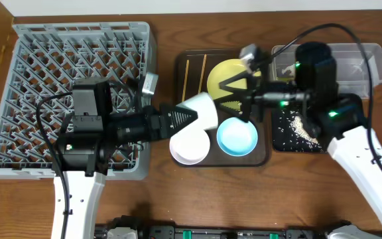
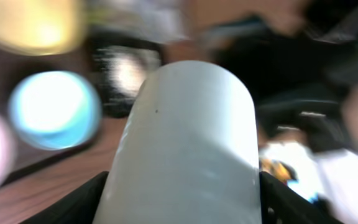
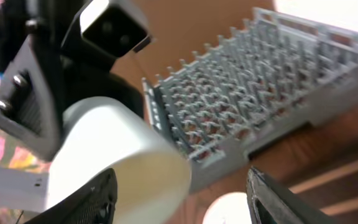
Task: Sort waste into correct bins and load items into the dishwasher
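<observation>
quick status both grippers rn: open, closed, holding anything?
Left gripper: closed on the small white cup.
Right gripper: open, fingers spread wide, holding nothing.

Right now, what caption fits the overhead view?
Left gripper holds a white cup over the brown tray, right gripper open beside it.

place: robot lab bench staged as dishwashing station | signs: brown wooden tabletop (image 1: 178, 199); large square grey plastic dish rack (image 1: 45, 66); white-shelled robot arm (image 1: 367, 156); black cable (image 1: 337, 26)
</observation>
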Tool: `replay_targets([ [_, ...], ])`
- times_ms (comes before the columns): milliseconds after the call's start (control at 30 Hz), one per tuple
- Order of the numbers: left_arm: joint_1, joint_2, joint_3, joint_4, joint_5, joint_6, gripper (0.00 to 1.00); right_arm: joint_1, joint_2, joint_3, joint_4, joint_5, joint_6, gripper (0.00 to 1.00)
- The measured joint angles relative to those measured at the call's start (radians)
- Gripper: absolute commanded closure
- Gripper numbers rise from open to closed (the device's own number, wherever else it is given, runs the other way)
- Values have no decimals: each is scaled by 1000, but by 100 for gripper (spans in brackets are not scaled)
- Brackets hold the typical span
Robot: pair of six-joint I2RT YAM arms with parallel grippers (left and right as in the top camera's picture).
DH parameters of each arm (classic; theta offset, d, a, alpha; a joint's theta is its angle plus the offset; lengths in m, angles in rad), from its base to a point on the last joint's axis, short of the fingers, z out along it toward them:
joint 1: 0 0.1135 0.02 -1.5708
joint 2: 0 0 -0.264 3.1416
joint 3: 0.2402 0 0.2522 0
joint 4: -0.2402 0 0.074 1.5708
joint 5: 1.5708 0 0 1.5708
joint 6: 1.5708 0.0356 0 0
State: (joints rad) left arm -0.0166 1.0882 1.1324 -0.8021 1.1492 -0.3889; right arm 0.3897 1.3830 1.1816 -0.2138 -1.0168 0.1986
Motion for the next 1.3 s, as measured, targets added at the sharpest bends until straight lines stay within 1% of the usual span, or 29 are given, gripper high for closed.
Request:
replay_targets([
  [100, 2, -2, 0, -93, -217, 3, 45, -34, -4, 0, -52, -4, 15, 34],
  [233, 47, -8, 0, -205, -485, 4, 45, -48, -8, 0, -193, 17, 28, 32],
  [333, 135, -22, 3, -295, -697, -4, 45, -47, -8, -1, -323, 78, 17, 32],
  [400, 207, -29, 10, -334, -833, -23, 45, -47, -8, -1, -381, 121, 8, 32],
  [500, 316, -32, 18, -351, -983, -55, 45, -47, -8, -1, -435, 170, -9, 32],
  [600, 426, -24, 19, -343, -1088, -98, 45, -47, -8, -1, -463, 212, -23, 32],
  [700, 502, 13, 22, -309, -1140, -133, 45, -41, -8, -1, -472, 249, -27, 31],
  [833, 565, 113, 26, -285, -1172, -169, 45, -23, -8, -1, -478, 273, -29, 31],
  [1000, 573, 241, 26, -253, -1178, -187, 45, -13, -9, -1, -478, 286, -32, 31],
  [1100, 573, 285, 26, -235, -1179, -188, 45, 3, -9, -1, -478, 288, -32, 31],
  [1133, 573, 299, 26, -229, -1179, -189, 44, 7, -9, -1, -478, 289, -32, 31],
  [1167, 573, 302, 26, -225, -1178, -190, 32, 7, -9, -1, -478, 289, -32, 31],
  [1200, 573, 302, 26, -224, -1179, -191, 32, 8, -9, -1, -478, 289, -32, 31],
  [1233, 573, 301, 26, -224, -1179, -191, 41, 9, -9, -1, -479, 289, -32, 31],
  [1267, 573, 301, 26, -226, -1179, -191, 46, 10, -9, -1, -480, 289, -32, 32],
  [1300, 573, 301, 26, -227, -1180, -191, 47, 10, -9, -1, -481, 289, -32, 32],
])
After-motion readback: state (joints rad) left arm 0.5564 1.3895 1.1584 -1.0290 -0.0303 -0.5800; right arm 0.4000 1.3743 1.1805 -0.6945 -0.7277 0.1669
